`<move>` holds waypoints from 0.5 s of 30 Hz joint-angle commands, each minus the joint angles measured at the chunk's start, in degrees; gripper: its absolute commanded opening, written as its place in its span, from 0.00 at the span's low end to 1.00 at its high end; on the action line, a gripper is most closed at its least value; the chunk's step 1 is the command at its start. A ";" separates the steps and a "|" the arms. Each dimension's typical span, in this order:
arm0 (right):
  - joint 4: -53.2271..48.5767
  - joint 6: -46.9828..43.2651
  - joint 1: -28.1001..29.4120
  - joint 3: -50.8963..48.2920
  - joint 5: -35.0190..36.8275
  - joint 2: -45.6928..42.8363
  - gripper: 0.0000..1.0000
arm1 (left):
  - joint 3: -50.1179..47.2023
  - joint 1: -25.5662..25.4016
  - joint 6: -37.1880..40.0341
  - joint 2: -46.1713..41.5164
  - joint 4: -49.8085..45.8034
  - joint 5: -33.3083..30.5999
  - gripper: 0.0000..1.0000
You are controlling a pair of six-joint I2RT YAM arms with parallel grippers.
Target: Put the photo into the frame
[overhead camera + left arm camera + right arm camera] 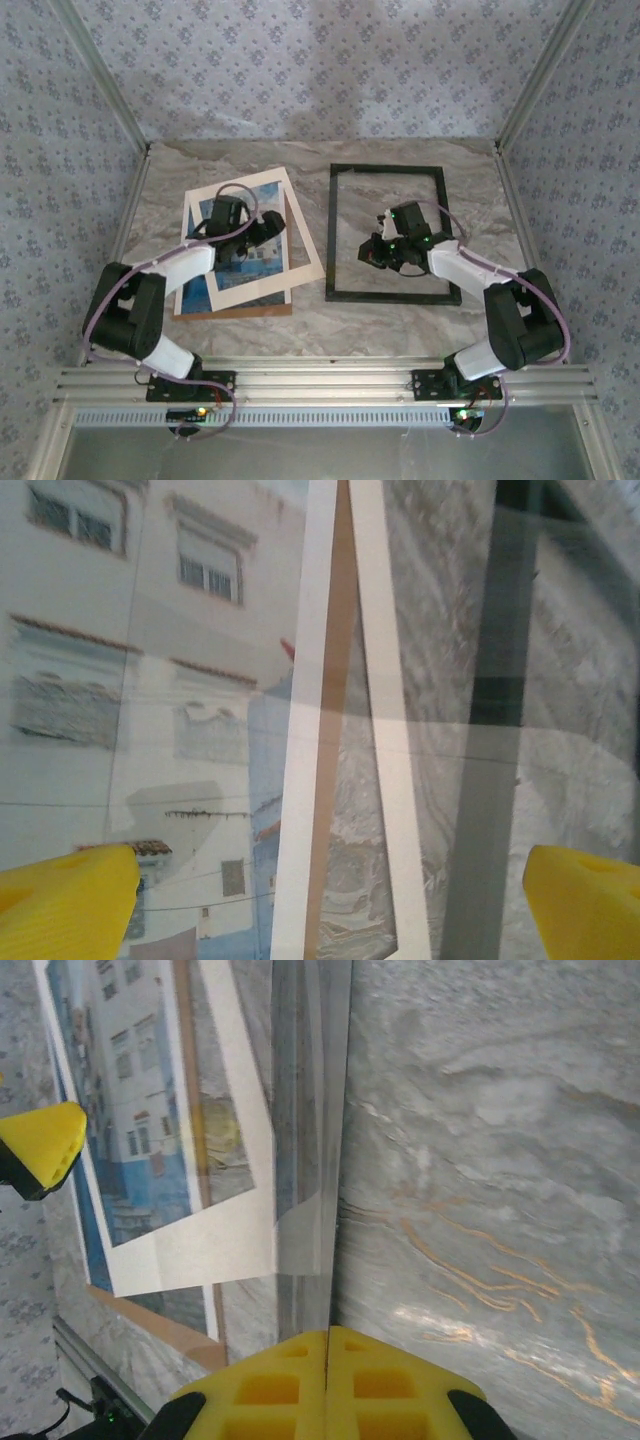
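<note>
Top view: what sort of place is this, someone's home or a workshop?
Probably a robot test booth, not a home: patterned walls enclose a marble-look table, and a left arm and right arm are bolted to a metal rail at its edge.

Black frame (pixel 388 170) right of photo (pixel 292 252)

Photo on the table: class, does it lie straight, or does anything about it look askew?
The photo lies straight on the brown board beneath it, but the cream mat on top is twisted, its right corner sticking out past the board's edge. The mat is also out of line with the frame, which sits square beside it.
</note>
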 commanded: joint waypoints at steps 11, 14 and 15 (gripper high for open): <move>-1.60 -8.83 -7.19 -0.80 6.94 1.76 0.58 | 0.76 -0.77 0.65 4.46 -0.39 1.42 0.98; -1.23 -11.40 -8.99 2.08 7.97 3.96 0.60 | 1.00 -0.77 0.86 5.34 -0.96 1.44 0.99; -0.62 -11.77 -9.20 3.24 7.98 5.20 0.60 | 1.04 -0.78 0.89 5.63 -1.15 1.53 0.98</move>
